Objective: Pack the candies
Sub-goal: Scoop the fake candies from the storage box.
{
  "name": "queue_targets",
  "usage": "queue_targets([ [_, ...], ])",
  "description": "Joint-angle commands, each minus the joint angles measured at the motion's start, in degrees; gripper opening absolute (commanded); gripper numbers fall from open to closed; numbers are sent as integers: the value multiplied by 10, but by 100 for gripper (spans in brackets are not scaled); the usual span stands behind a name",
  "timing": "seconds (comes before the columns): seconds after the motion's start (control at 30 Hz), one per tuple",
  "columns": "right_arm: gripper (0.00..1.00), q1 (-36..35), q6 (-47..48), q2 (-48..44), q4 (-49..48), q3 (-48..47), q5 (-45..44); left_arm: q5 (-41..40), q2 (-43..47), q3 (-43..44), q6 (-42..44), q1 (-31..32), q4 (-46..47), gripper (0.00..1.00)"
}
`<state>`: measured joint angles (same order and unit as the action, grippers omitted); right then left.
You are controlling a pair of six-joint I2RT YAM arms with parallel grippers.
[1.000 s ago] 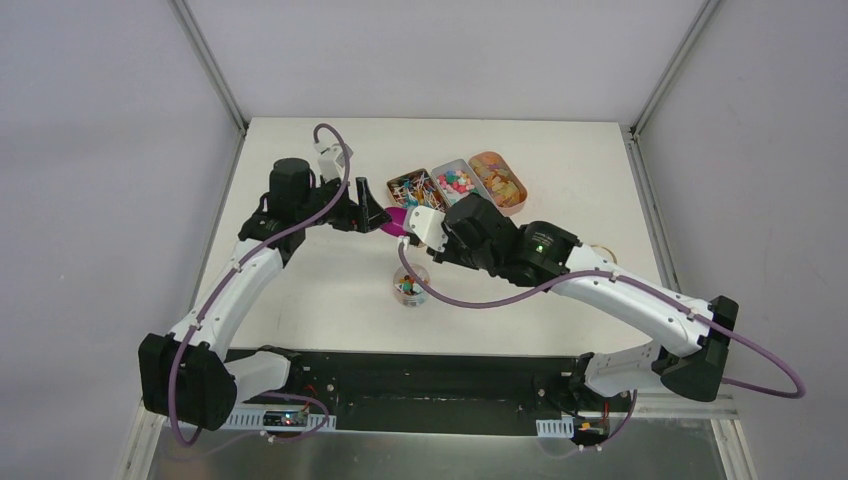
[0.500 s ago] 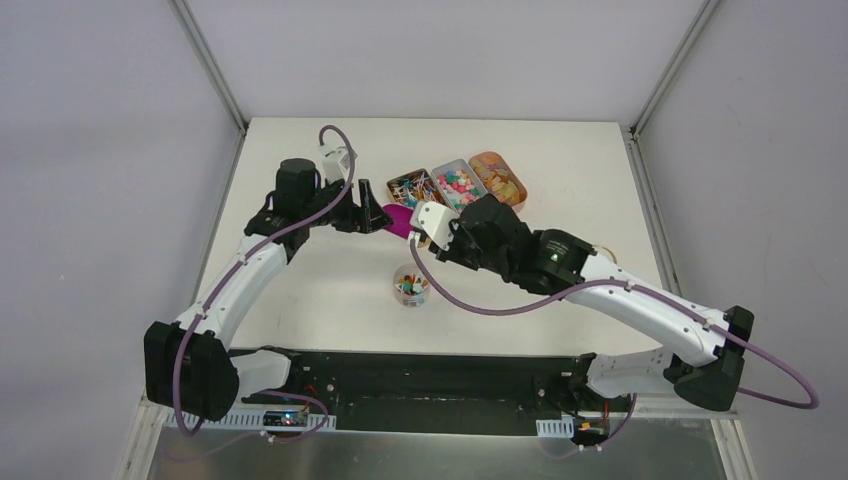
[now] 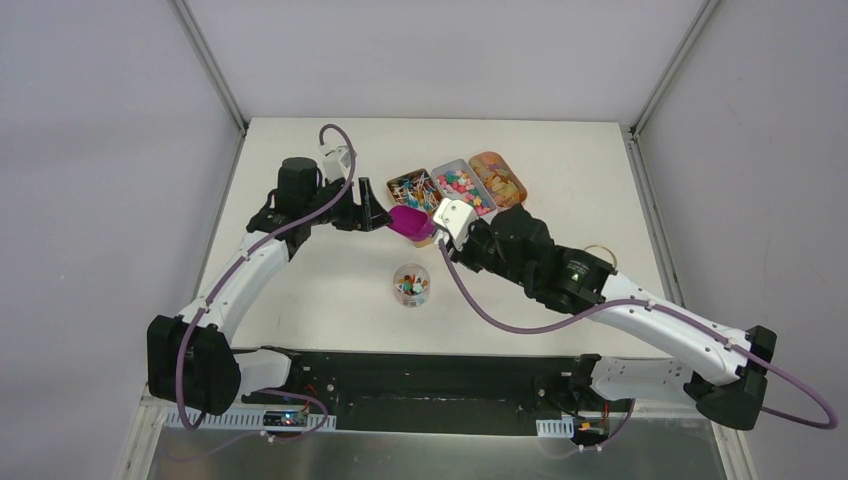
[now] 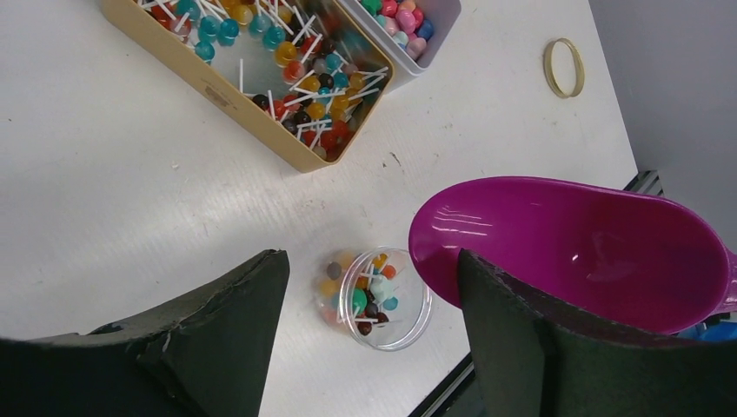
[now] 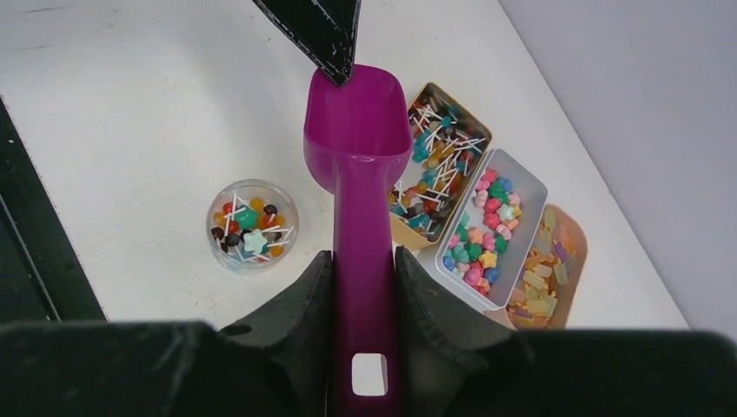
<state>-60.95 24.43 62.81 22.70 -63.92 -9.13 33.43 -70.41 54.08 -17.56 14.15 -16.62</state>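
The candies lie in three trays: lollipops on white sticks in a tan tray [image 3: 412, 187], star-shaped sweets in a white tray [image 3: 459, 183], yellow gummies in an orange tray [image 3: 499, 180]. More candies [image 4: 375, 291] sit in a small clear jar [image 3: 411, 285]. My right gripper [image 5: 363, 287] is shut on the handle of the magenta scoop [image 5: 358, 130], which looks empty and hangs between jar and trays. My left gripper [image 3: 372, 213] is open, one fingertip [image 5: 322, 30] at the scoop's far lip. In the left wrist view the jar [image 4: 374, 297] shows below between the fingers [image 4: 226, 339].
A thin yellow ring [image 3: 598, 252] lies on the white table right of my right arm, also in the left wrist view [image 4: 563, 67]. The table's black front edge [image 5: 26, 261] runs close in front of the jar. The three trays stand side by side at the back.
My right arm has moved up a little with the scoop. The left arm has barely moved and stays open.
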Motion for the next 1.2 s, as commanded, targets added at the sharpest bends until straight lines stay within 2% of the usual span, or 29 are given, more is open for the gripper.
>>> queue_targets([
  [0.0,0,21,-57,2,-84,-22,-39,-6,2,14,6,-6,-13,75],
  [0.17,0,57,-76,24,-35,-50,-66,-47,17,18,7,-6,-22,82],
  [0.37,0,135,-98,72,71,-114,-73,-93,43,18,9,-6,-29,90],
  [0.4,0,146,-100,86,87,-127,-73,-97,47,17,10,-6,-29,97],
  [0.43,0,157,-102,96,102,-138,-73,-102,50,17,10,-6,-30,99],
  [0.77,0,218,-110,210,234,-257,-97,-118,64,18,15,-6,-36,99],
  [1.17,0,230,-134,330,345,-377,-74,-132,70,17,15,-6,-37,99],
])
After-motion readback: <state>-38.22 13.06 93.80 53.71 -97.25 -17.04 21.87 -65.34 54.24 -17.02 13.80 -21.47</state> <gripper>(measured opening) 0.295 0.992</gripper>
